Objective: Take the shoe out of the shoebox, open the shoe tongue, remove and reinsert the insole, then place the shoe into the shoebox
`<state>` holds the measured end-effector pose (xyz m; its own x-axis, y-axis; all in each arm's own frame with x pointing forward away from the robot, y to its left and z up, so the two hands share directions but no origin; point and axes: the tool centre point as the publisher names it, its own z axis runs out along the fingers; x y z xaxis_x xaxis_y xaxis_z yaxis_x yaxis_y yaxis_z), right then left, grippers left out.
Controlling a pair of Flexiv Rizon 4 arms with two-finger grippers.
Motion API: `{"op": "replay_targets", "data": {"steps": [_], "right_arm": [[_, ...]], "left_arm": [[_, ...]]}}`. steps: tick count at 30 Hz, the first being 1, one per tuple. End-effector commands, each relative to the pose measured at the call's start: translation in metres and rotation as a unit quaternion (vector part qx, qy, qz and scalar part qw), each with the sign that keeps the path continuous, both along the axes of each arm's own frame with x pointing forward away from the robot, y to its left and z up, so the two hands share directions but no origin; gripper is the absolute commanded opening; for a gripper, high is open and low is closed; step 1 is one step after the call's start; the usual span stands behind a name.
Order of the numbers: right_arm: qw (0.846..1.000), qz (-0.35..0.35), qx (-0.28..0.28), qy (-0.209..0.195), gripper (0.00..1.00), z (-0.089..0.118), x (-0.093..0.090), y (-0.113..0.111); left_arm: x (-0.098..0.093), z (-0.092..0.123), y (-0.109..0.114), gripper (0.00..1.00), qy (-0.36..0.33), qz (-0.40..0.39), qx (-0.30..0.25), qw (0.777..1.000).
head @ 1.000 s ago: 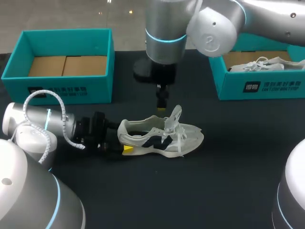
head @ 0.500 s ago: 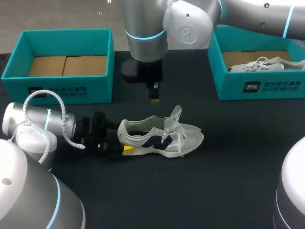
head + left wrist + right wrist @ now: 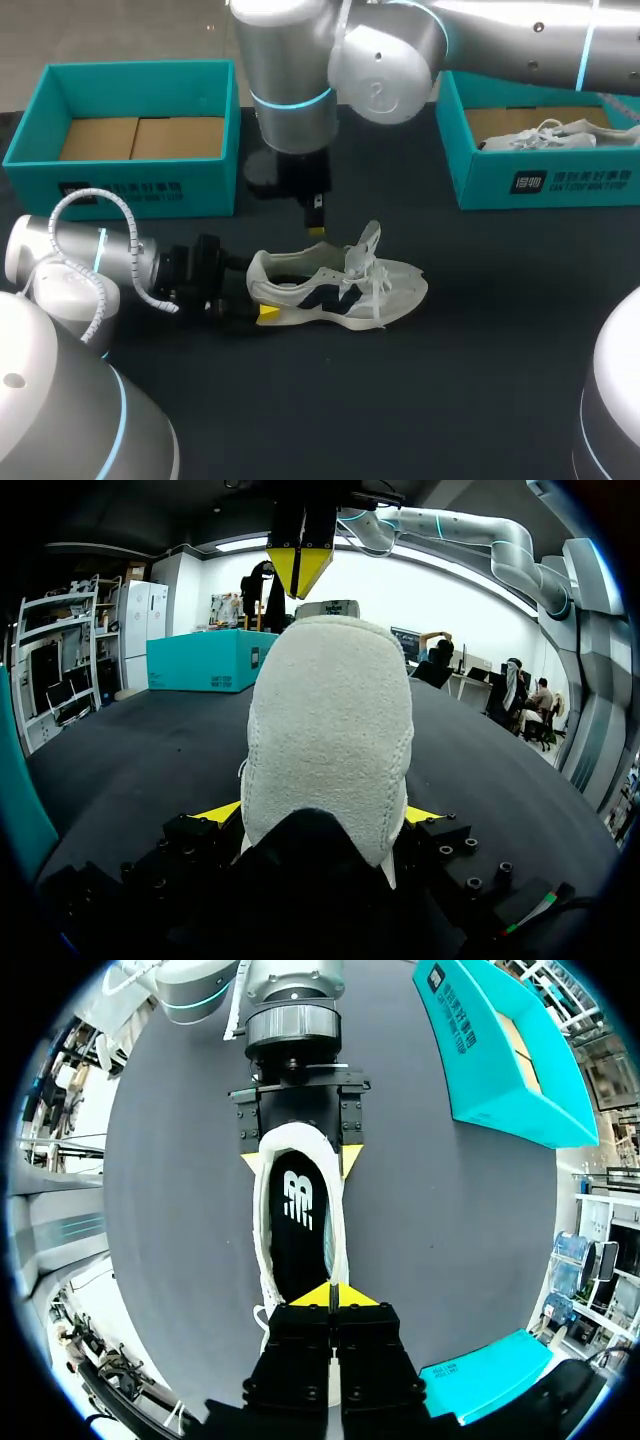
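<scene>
A white and grey sneaker (image 3: 340,285) lies on its sole on the black table, toe to the right, with its tongue raised. My left gripper (image 3: 256,297) is shut on its heel (image 3: 330,720), one yellow tip on each side. My right gripper (image 3: 316,230) hangs just above the shoe's opening with its tips pressed together and nothing between them. The right wrist view looks straight down into the shoe, where the dark insole (image 3: 297,1222) with a white logo lies flat inside. In the left wrist view the right gripper (image 3: 300,568) shows above the heel.
A teal shoebox (image 3: 130,185) with cardboard inside stands at the back left. Another teal box (image 3: 540,180) at the back right holds a second white shoe (image 3: 555,135). Bare table lies in front of the sneaker.
My right arm has moved left and a little lower over the shoe's opening, and its fingers have shut. The left gripper and the shoe have not moved.
</scene>
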<state>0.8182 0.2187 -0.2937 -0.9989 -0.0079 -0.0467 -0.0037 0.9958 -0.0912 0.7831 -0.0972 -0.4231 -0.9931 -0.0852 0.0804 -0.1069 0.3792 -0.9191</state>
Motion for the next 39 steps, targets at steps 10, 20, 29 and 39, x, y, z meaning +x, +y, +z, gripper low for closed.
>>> {"op": "replay_targets", "data": {"steps": [10,20,29,39], "right_arm": [[1.000,-0.007,0.014,0.019,0.00,-0.041,-0.019,0.007],[0.999,-0.004,0.029,0.044,0.00,-0.065,-0.010,-0.009],[0.997,-0.013,0.035,0.066,0.00,-0.077,-0.027,-0.015],[0.996,-0.012,0.048,0.072,0.00,-0.095,-0.021,-0.012]], "left_arm": [[0.000,0.000,-0.001,0.00,0.000,0.000,0.001,1.000],[0.000,0.000,-0.001,0.00,0.000,0.000,0.001,1.000],[0.000,0.000,-0.001,0.00,0.000,0.000,0.001,1.000],[0.000,0.000,-0.001,0.00,0.000,0.000,0.001,1.000]]}}
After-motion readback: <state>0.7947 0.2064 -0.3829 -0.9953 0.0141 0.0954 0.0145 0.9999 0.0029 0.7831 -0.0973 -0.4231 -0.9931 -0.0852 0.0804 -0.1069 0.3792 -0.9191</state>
